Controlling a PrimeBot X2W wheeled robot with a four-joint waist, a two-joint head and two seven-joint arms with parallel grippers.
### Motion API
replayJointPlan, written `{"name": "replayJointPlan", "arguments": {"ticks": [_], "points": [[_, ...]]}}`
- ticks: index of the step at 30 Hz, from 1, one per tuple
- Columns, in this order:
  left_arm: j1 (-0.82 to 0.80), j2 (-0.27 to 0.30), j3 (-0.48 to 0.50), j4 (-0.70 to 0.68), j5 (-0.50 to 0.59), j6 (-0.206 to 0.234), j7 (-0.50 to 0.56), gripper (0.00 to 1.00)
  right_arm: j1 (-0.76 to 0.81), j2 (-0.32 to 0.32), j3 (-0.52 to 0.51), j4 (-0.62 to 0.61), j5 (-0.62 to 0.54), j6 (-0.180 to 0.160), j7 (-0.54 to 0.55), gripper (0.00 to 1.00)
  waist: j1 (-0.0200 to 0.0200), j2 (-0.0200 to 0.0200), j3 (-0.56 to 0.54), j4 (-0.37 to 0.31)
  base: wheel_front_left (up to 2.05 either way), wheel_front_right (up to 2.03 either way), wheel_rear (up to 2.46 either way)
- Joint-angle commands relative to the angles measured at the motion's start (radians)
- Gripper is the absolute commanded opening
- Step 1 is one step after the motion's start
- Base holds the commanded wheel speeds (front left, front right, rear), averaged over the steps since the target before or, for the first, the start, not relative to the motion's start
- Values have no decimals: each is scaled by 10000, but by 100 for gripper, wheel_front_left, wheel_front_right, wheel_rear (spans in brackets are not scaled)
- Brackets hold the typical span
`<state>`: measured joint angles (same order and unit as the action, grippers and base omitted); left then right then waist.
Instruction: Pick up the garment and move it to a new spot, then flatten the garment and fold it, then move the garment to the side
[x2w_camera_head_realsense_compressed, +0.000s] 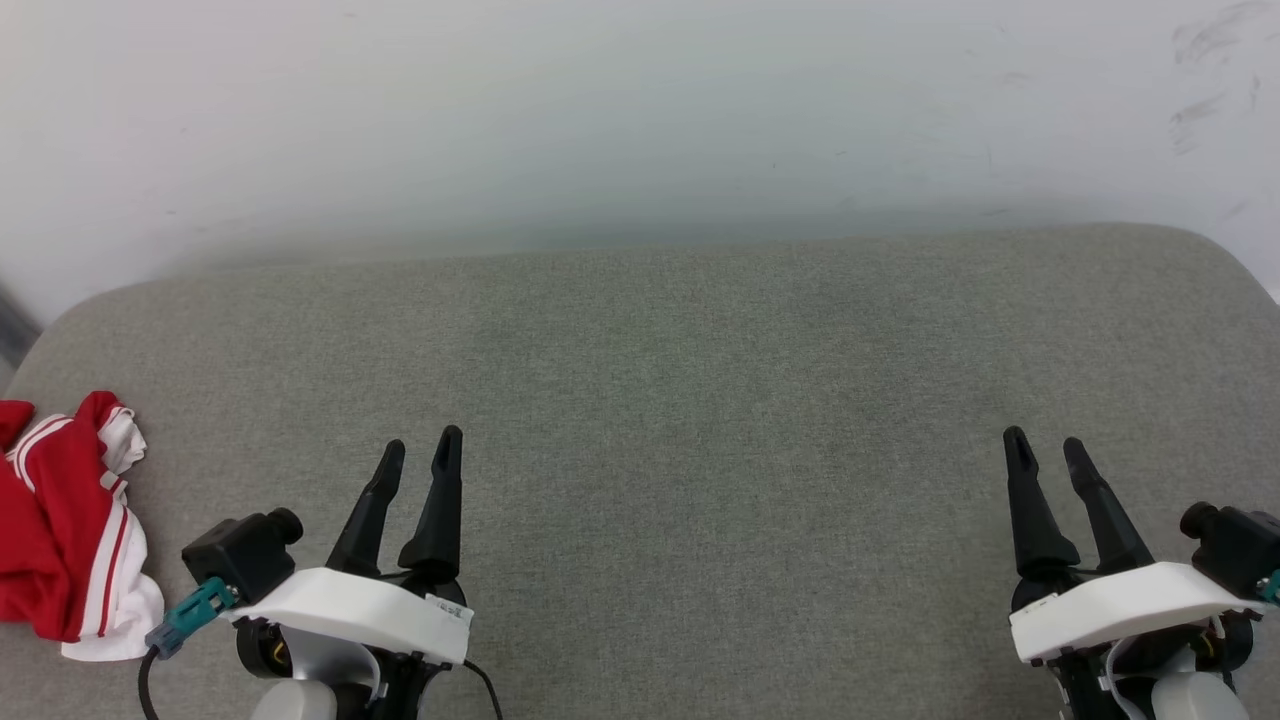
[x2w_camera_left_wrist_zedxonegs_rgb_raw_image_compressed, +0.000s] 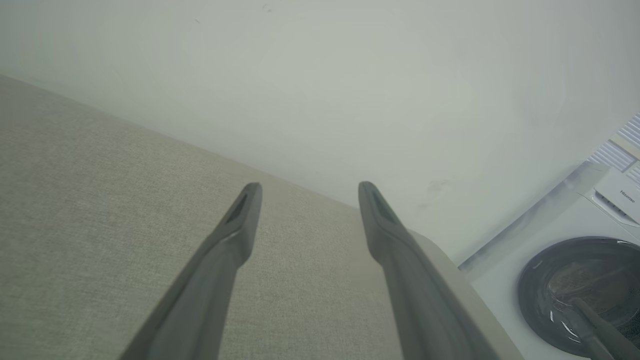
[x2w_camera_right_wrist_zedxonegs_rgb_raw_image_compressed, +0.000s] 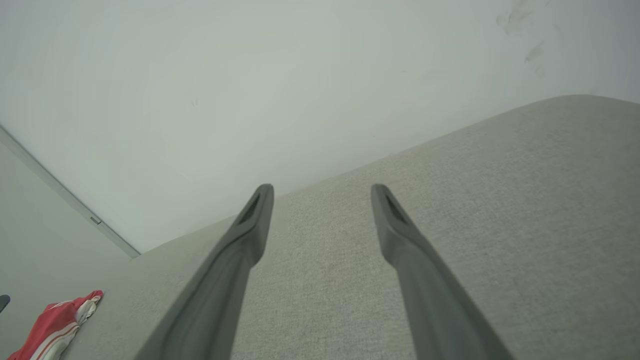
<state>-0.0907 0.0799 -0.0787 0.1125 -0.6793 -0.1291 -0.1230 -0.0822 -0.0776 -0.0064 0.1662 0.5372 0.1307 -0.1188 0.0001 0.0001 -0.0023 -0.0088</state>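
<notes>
T-shirt (x2w_camera_head_realsense_compressed: 60, 520), red with white sleeves, is lying crumpled at the left edge of the grey upholstered surface (x2w_camera_head_realsense_compressed: 700, 400).
Left gripper (x2w_camera_head_realsense_compressed: 422, 445) and right gripper (x2w_camera_head_realsense_compressed: 1045, 442) are hovering over the near edge, well apart, jaws standing spread and gripping nothing; the T-shirt is sitting near the left gripper, clear of its fingers.

1. Open passage is offered by the grey padded surface (x2w_camera_head_realsense_compressed: 700, 380), seen bare between the left gripper (x2w_camera_head_realsense_compressed: 423, 440) and the right gripper (x2w_camera_head_realsense_compressed: 1044, 437) and ahead of both.
2. The far side is closed off by a white wall (x2w_camera_head_realsense_compressed: 640, 110).
3. The left edge is occupied by the bunched garment (x2w_camera_head_realsense_compressed: 70, 520), near the left gripper but apart from it.
4. A washing machine (x2w_camera_left_wrist_zedxonegs_rgb_raw_image_compressed: 565, 260) is seen beyond the surface's rim.
</notes>
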Motion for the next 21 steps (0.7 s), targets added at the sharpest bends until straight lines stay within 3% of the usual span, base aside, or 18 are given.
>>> {"name": "replayJointPlan", "arguments": {"ticks": [1,21], "points": [[-72,68,-15,-76,258,-21,-70,100,-130,9,0,-72,-297,0,-60,100,-1,-1,-1,1,0,0,0],[-16,103,-68,-58,2953,-23,-593,100,-141,188,-63,-188,-2997,0,-103,100,-1,-1,2,-30,0,0,0]]}}
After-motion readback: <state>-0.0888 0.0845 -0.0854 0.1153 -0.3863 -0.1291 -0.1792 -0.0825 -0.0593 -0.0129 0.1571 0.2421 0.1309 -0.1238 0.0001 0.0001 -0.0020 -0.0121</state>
